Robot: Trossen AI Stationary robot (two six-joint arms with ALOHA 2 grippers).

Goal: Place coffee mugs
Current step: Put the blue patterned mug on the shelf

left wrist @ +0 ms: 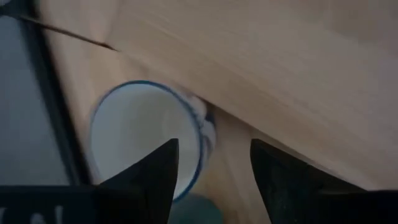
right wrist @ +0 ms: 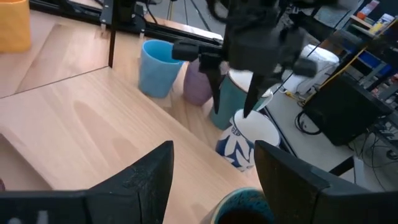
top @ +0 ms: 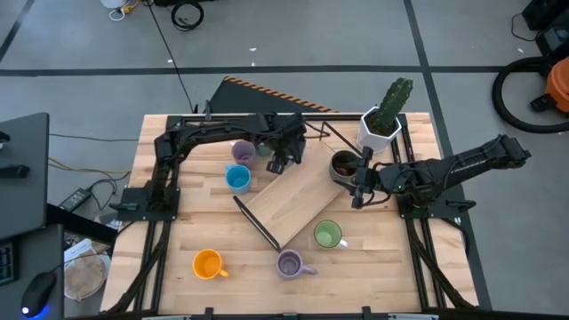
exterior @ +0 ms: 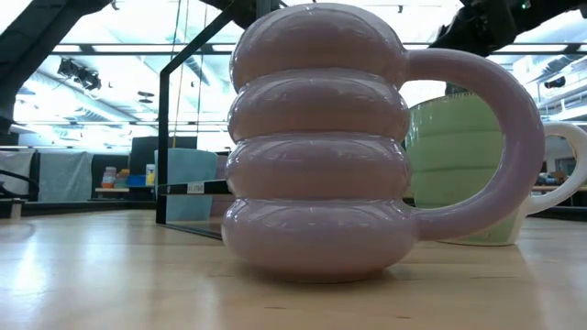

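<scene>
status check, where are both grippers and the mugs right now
Left gripper open, poised over white-and-blue mug at table's back. Right gripper open, empty, beside dark brown mug. Tilted wooden board lies between them.

No text, label, brand, number or sign can be read in any of the views. The only marks near to a sign are the orange and black hazard stripes on the edge of a dark panel (top: 271, 90) at the far side of the desk (top: 160, 222), and they carry no words. A small pale tag (exterior: 195, 187) on the black frame in the low view is too small to make out.
</scene>
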